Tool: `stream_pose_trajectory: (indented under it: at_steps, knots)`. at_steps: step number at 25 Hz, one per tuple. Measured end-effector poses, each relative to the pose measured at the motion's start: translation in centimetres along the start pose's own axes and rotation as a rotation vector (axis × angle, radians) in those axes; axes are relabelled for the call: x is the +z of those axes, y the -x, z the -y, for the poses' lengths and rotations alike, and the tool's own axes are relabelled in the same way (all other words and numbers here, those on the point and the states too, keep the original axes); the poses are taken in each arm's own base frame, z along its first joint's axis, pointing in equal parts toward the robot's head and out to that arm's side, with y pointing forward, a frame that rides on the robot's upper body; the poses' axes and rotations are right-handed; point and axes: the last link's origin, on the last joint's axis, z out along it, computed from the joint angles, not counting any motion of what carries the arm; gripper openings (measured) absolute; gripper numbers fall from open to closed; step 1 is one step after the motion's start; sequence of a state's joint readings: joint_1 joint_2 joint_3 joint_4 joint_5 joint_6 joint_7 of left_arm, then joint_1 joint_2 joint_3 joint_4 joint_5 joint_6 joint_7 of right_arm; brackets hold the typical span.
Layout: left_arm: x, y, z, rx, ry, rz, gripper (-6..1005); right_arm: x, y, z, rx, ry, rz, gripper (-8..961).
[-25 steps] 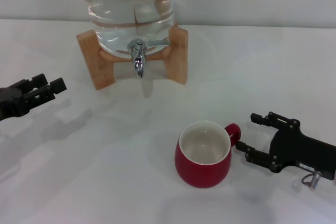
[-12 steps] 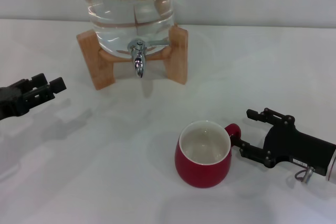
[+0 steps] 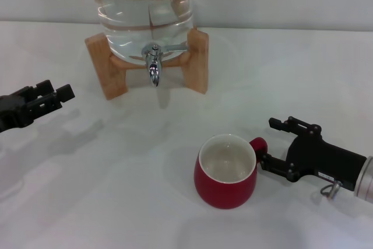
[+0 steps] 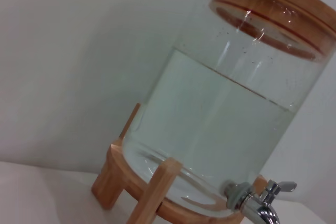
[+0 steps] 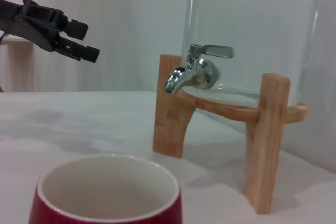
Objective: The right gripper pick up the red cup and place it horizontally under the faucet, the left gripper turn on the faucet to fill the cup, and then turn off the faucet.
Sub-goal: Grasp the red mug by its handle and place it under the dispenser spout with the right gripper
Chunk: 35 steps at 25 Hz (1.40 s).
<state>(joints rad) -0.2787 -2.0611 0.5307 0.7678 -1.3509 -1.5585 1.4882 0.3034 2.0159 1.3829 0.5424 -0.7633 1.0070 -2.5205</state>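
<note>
The red cup (image 3: 226, 173) stands upright on the white table, its handle (image 3: 259, 144) pointing right. My right gripper (image 3: 268, 142) is open right beside the cup, its fingers on either side of the handle and not closed on it. The cup's rim also shows close up in the right wrist view (image 5: 107, 198). The faucet (image 3: 153, 64) sits shut on the clear water jug (image 3: 145, 4), well behind the cup; it also shows in the left wrist view (image 4: 261, 203) and the right wrist view (image 5: 193, 71). My left gripper (image 3: 57, 93) hovers open at the far left, away from the faucet.
The jug rests on a wooden stand (image 3: 197, 61) at the back centre. White table (image 3: 116, 190) lies between stand and cup. The left gripper also shows far off in the right wrist view (image 5: 90, 39).
My right gripper has moved left toward the cup, bringing its open fingers around the handle. The cup and the left gripper have not moved.
</note>
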Motion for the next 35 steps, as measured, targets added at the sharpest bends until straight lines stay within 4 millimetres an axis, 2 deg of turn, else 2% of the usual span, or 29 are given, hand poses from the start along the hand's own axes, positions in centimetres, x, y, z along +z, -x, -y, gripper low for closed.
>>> stream_pose_trajectory:
  at_steps: [12, 35]
  knots:
    - [0.07, -0.03, -0.02, 0.000, 0.002, -0.001, 848, 0.87, 0.51, -0.20, 0.001, 0.005, 0.013, 615]
    - [0.10, 0.03, -0.08, -0.002, 0.004, -0.001, 847, 0.85, 0.50, 0.42, 0.035, -0.043, 0.016, 598]
